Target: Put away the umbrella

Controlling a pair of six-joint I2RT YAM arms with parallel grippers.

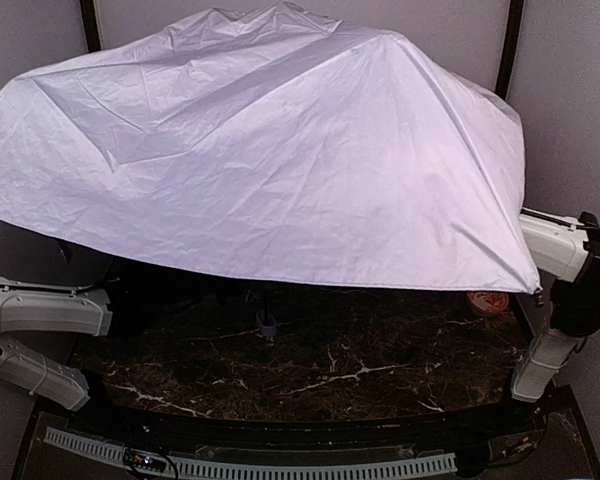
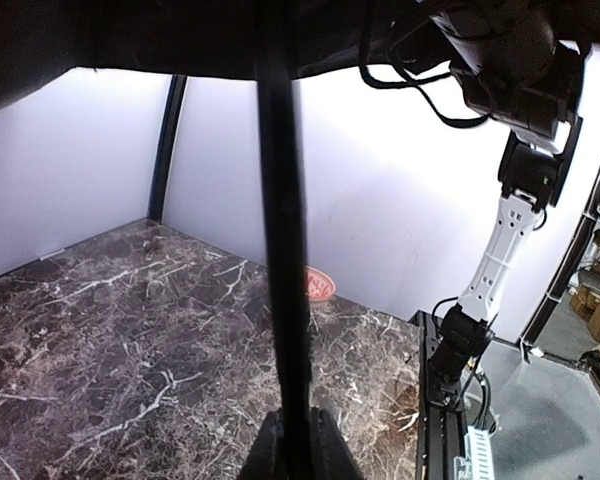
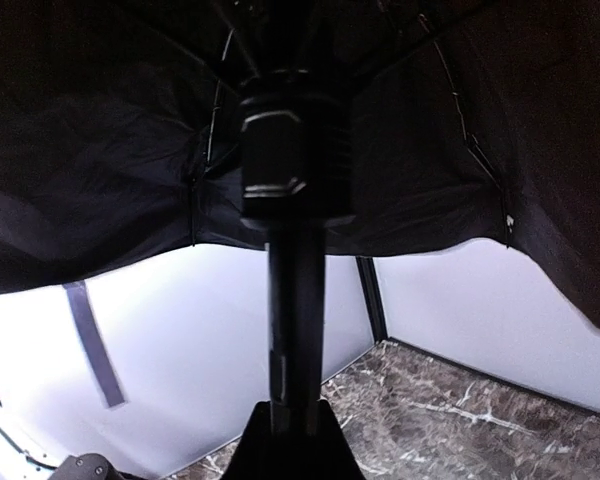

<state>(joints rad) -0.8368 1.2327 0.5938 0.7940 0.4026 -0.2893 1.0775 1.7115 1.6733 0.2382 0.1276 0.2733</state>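
One umbrella (image 1: 260, 150), one disc (image 1: 488, 302), two arms (image 1: 50, 310) (image 1: 555, 245)

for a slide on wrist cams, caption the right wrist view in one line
Right gripper clasping the open umbrella by its black shaft just below the runner, dark-marble table beyond.

The pale lavender umbrella (image 1: 260, 150) stands fully open, apparently upright.

The umbrella (image 1: 280, 150) is pale lavender-white on its outer fabric, while its lining (image 3: 80, 150) and shaft (image 2: 280, 200) are black. The table (image 1: 360, 370) is dark brown marble streaked with thin white veins, and the disc (image 1: 488, 302) on it is red with a white pattern. The arms (image 1: 50, 310) have white shells and black joints, and the walls (image 2: 80, 180) are plain pale grey-white.
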